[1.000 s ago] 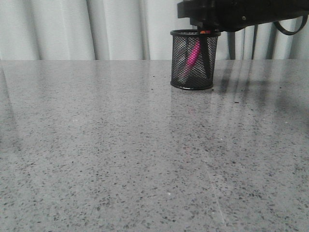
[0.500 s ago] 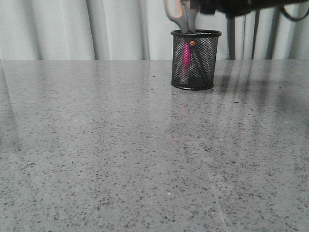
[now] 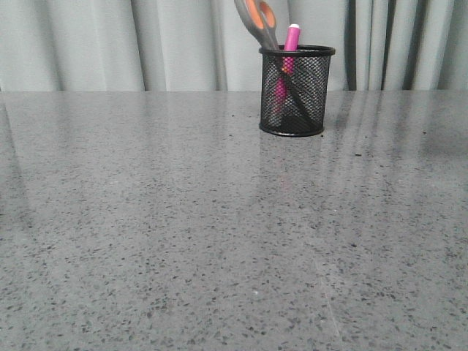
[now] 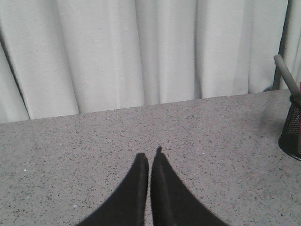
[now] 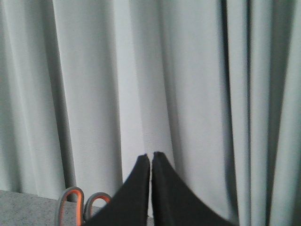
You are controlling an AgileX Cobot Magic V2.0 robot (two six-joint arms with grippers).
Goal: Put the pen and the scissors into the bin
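The black wire-mesh bin (image 3: 296, 91) stands upright at the far side of the table, right of centre. The scissors (image 3: 257, 20) stand in it, grey-and-orange handles sticking out and leaning left. The pink pen (image 3: 290, 40) stands in it too, its top above the rim. In the left wrist view the bin (image 4: 291, 129) sits at the edge with a grey scissors handle (image 4: 286, 74) above it. My left gripper (image 4: 150, 154) is shut and empty, well above the table. My right gripper (image 5: 151, 156) is shut and empty, with the scissors handles (image 5: 70, 207) below it. Neither gripper shows in the front view.
A grey speckled stone table (image 3: 183, 219) fills the front view. Pale pleated curtains (image 3: 110, 44) hang behind its far edge and fill the right wrist view (image 5: 197, 84).
The right arm has lifted away from above the bin and left the front view. The scissors, let go, now lean left in the bin, and the pen stands more upright.
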